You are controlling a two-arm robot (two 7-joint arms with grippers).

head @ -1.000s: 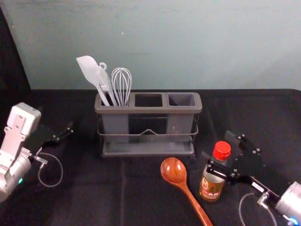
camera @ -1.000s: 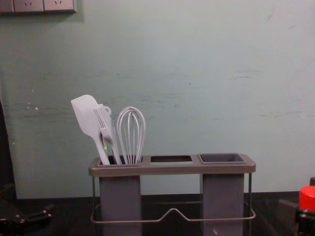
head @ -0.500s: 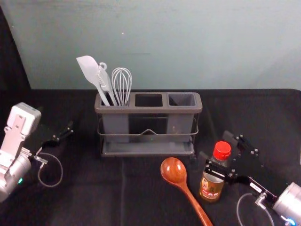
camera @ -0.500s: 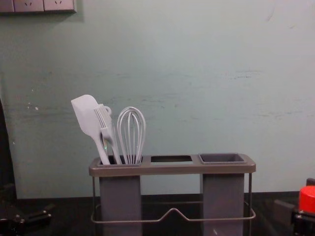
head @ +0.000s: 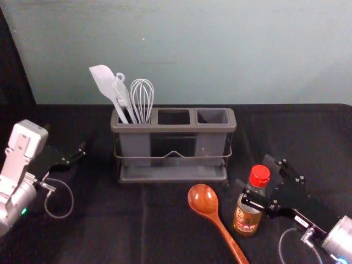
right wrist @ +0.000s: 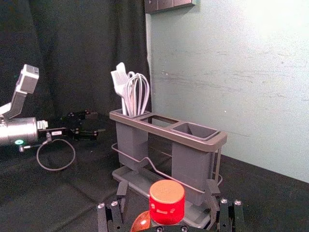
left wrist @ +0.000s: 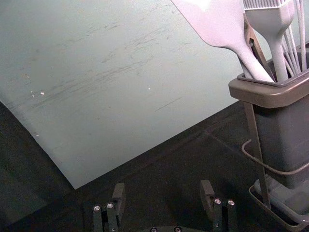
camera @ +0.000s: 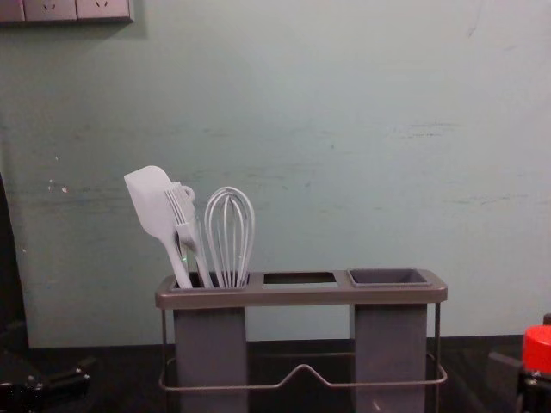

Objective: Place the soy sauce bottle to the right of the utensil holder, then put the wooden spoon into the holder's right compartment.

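The soy sauce bottle [head: 247,213], red-capped, stands upright between the fingers of my right gripper [head: 254,172]. In the right wrist view the red cap [right wrist: 166,202] has a gap on either side inside the open right gripper [right wrist: 167,191]. The brown wooden spoon [head: 203,200] lies left of the bottle, bowl toward the grey utensil holder [head: 173,128]. White utensils [head: 142,102] fill the holder's left compartment; its right compartment [head: 213,116] is empty. My left gripper [head: 65,139] is parked at the far left, and the left wrist view shows this left gripper [left wrist: 162,189] open.
The holder's lower tray [head: 173,174] and wire rail [camera: 306,367] face the front. A pale wall [head: 220,49] rises behind the black-covered table [head: 110,220]. Black cloth [right wrist: 87,48] hangs beyond the left arm.
My right gripper has shifted very slightly around the bottle, first left, then back right. Bottle, spoon, holder and left arm look unmoved.
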